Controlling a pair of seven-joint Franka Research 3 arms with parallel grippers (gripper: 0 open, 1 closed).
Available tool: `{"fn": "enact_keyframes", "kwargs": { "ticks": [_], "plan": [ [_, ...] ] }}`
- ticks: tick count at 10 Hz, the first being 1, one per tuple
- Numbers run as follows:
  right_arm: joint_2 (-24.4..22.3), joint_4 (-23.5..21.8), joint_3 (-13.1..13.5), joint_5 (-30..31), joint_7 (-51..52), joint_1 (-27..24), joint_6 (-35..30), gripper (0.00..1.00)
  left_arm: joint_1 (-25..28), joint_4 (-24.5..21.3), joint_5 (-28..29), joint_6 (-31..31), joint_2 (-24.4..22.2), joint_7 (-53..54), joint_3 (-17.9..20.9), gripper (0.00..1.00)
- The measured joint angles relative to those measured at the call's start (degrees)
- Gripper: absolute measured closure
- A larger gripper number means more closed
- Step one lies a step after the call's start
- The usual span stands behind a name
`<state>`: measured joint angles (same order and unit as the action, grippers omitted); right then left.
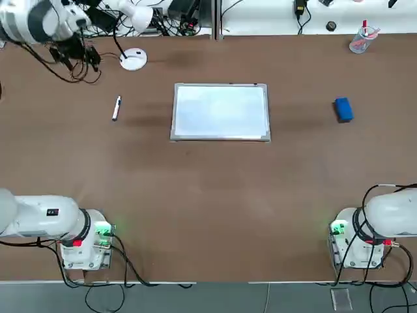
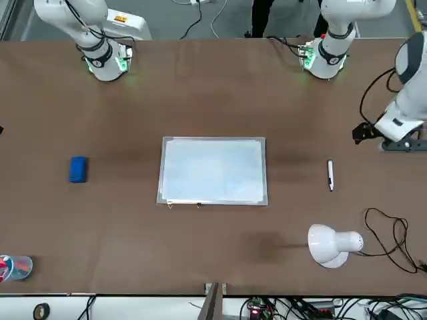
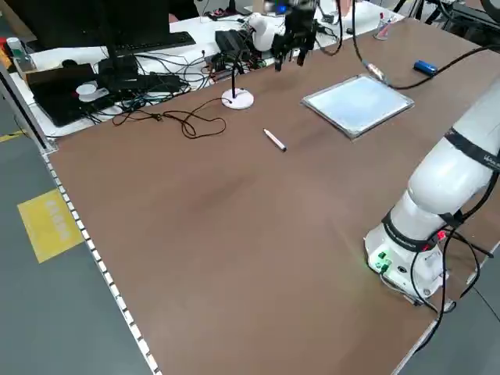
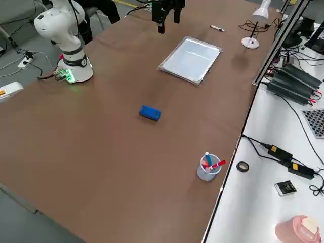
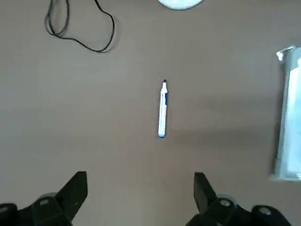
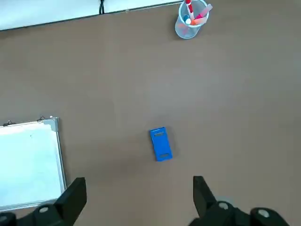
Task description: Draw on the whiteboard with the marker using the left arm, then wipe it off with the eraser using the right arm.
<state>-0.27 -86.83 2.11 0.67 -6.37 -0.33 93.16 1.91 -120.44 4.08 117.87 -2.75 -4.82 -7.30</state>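
Observation:
The whiteboard (image 1: 220, 112) lies flat mid-table with a blank surface. To its left lies the marker (image 1: 116, 107) (image 5: 162, 109), a slim white pen. The blue eraser (image 1: 343, 109) (image 6: 160, 144) rests to the board's right. High above the table hangs my left gripper (image 5: 141, 181) (image 1: 75, 55), open and empty, with the marker beneath and ahead of its fingers. Over the eraser's side, even higher, my right gripper (image 6: 138, 186) (image 4: 167, 17) is open and holds nothing. The top view does not show the right gripper.
A white lamp (image 1: 133, 59) with a trailing black cable stands at the far left edge. A clear cup (image 1: 361, 39) with red items sits at the far right corner. Both arm bases (image 1: 88, 238) (image 1: 352, 241) stand at the near edge.

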Motion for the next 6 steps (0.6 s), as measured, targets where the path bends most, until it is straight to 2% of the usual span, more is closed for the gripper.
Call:
{"fn": "enact_keyframes", "kwargs": {
  "ticks": [3,6],
  "plan": [
    [0.0,0.0,-0.1,0.0,0.0,0.0,0.1,0.00,2.6,-5.1,0.0,8.0,2.7,2.0,0.1,0.00],
    [0.0,0.0,-0.1,0.1,0.0,0.1,0.7,0.00,2.9,-9.1,-1.3,15.0,6.4,2.1,0.0,0.03]
  ]
}}
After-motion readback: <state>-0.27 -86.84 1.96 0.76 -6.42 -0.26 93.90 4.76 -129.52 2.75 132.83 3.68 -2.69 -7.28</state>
